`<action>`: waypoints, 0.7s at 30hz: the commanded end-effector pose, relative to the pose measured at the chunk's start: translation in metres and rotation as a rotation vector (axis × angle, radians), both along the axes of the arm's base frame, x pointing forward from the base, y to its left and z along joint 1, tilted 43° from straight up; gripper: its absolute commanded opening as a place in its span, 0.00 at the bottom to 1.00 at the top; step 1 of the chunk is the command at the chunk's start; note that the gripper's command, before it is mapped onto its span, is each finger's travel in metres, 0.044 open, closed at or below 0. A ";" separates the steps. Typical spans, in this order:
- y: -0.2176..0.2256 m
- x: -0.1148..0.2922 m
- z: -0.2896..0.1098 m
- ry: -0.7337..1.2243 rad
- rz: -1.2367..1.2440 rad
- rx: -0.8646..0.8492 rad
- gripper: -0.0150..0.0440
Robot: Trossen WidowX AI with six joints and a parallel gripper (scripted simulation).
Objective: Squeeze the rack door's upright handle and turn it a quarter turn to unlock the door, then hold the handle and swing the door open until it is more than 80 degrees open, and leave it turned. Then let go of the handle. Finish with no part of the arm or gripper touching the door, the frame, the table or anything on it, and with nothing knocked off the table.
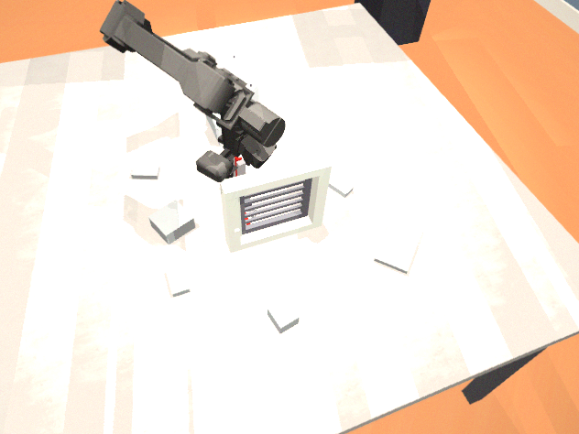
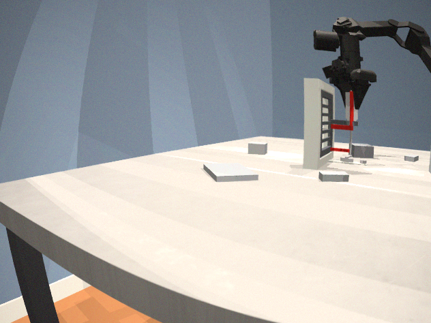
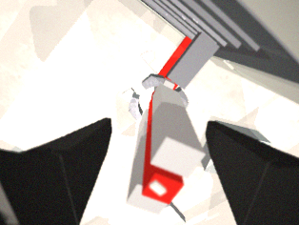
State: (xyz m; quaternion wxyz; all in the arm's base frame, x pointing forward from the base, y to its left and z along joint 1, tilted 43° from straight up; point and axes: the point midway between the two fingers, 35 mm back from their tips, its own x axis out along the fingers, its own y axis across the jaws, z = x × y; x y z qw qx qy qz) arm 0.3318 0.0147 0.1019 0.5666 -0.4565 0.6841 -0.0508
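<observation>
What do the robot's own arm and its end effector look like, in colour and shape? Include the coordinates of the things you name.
The arm (image 1: 161, 53) (image 2: 379, 28) is dark grey to black, with angular links and a fat cylindrical housing (image 1: 265, 124) (image 2: 326, 40) near the wrist. The end effector (image 2: 350, 107) (image 3: 158, 126) is black, with two faceted fingers tapering to blunt points. I see no cable or lettering on them.

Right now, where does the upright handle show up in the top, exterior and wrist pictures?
Top: above the frame's upper-left corner, partly hidden by the gripper.
Exterior: right side, below the gripper, the upright handle.
Wrist: centre, running down between the fingers.
Shared landmark: the slatted door.
</observation>
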 end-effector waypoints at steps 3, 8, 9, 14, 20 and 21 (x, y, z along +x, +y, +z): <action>0.000 0.000 0.000 0.188 0.203 -0.014 0.74; 0.000 0.001 0.000 0.357 0.384 -0.029 0.74; 0.000 0.001 0.000 0.391 0.420 -0.032 0.74; 0.000 0.001 0.000 0.559 0.601 -0.047 0.74; 0.000 0.001 0.000 0.756 0.811 -0.065 0.74; 0.000 0.001 0.000 0.773 0.829 -0.066 0.74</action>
